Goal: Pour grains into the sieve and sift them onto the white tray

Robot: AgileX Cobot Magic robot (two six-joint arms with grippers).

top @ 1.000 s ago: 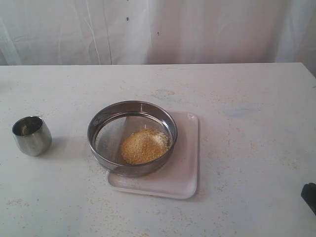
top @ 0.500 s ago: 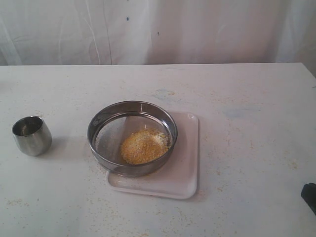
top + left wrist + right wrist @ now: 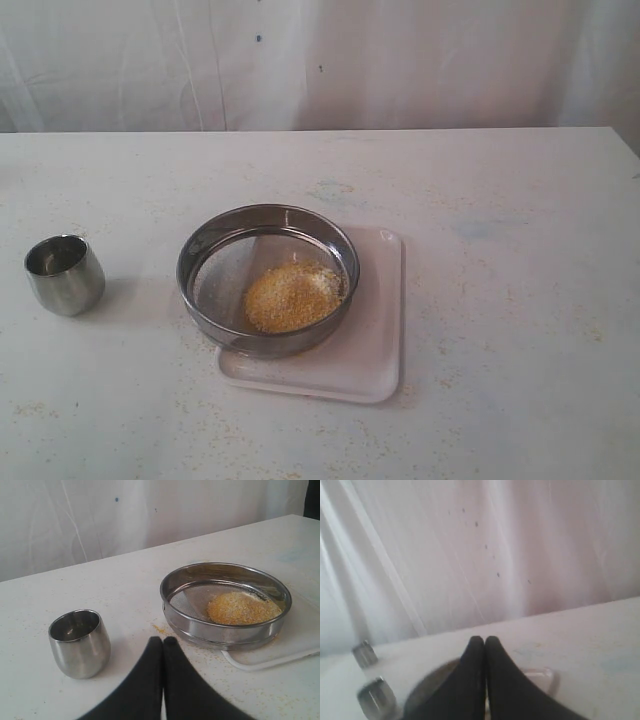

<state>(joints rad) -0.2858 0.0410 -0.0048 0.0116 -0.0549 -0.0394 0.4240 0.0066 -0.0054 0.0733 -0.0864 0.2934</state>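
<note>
Gone from right of round grey metal sieve [image 3: 266, 344]: dark arm. Inside, yellow grains [image 3: 292, 297]; beneath, flat white tray [image 3: 376, 330]. Pinched closed, empty: left gripper [image 3: 163, 641], right gripper [image 3: 485, 640]. Next: grab sieve, shake.

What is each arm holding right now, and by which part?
Nothing. The left gripper and right gripper have their jaws shut and empty; sieve and cups sit untouched.

We count one sieve [image 3: 215, 275], one white tray [image 3: 375, 340], two small steel cups [image 3: 64, 274] and one worktop [image 3: 500, 300]. We see one heap of grains [image 3: 290, 296], plus loose specks scattered on the worktop, too many and too small for us to count. We also count two black tools, the left tool [image 3: 163, 640] and the right tool [image 3: 480, 640], one in each wrist view.
</note>
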